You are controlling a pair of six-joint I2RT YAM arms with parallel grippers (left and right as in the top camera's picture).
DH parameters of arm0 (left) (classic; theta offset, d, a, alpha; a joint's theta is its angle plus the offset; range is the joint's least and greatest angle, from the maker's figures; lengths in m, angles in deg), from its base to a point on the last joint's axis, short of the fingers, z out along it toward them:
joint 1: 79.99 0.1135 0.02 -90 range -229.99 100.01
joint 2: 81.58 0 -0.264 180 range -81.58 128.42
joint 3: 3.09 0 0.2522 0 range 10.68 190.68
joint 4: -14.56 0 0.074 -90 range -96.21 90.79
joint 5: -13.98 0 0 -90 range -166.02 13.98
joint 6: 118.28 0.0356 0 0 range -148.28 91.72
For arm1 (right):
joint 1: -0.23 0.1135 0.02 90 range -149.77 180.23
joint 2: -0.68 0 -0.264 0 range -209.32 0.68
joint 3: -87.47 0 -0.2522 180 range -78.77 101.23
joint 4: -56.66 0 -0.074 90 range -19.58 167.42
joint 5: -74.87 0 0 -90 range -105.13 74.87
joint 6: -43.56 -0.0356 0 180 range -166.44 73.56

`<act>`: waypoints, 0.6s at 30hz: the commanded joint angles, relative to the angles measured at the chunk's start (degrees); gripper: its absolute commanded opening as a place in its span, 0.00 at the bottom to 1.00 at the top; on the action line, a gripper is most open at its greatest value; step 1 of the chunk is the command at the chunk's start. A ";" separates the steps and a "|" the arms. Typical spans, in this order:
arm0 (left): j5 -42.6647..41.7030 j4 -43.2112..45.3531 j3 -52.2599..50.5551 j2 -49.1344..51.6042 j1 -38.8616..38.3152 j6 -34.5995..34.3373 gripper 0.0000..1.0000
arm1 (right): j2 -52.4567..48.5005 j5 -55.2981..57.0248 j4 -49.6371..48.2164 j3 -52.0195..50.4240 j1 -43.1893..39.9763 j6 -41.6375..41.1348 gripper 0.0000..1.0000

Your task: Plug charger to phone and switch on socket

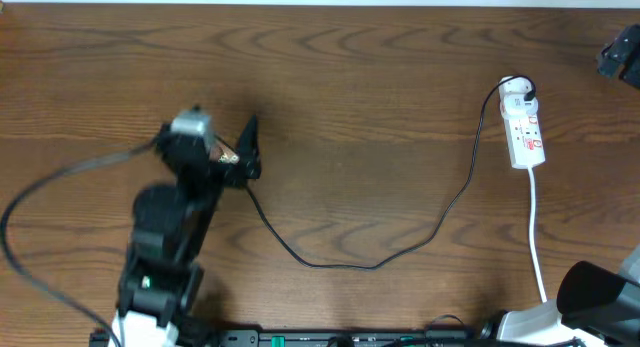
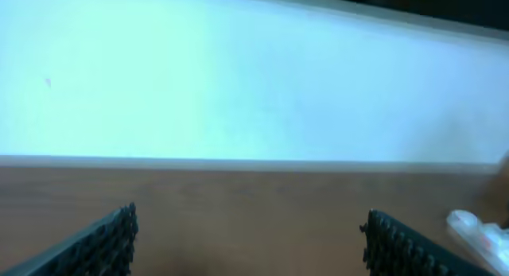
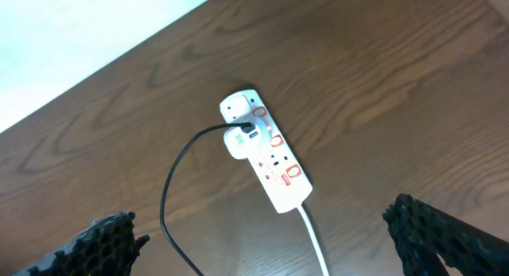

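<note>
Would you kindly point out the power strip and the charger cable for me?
power strip [image 3: 274, 161]: right wrist view, middle of white body.
charger cable [image 1: 345, 267]: overhead view, bottom of its curve.

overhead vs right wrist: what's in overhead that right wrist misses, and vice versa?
Overhead only: the left hand, open, by the far end of the charger, plus the cable's whole run. Right wrist only: the socket's red marks in detail, and the right hand, open. Both: socket, white adapter plugged into it, black cable, white cord, table.
</note>
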 commanded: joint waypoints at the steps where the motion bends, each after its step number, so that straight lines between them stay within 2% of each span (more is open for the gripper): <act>1: -0.22 6.80 -8.09 -8.07 2.95 1.81 0.89 | 0.26 0.04 0.07 0.07 0.24 -0.85 0.99; 6: -4.59 8.52 -13.49 -16.92 7.93 2.51 0.89 | 0.26 0.04 0.07 0.07 0.24 -0.85 0.99; 11: -12.41 8.41 -16.72 -25.49 12.70 8.24 0.89 | 0.26 0.04 0.07 0.07 0.24 -0.85 0.99; 18: -13.20 8.24 -22.47 -36.65 15.13 8.81 0.89 | 0.26 0.04 0.07 0.07 0.24 -0.85 0.99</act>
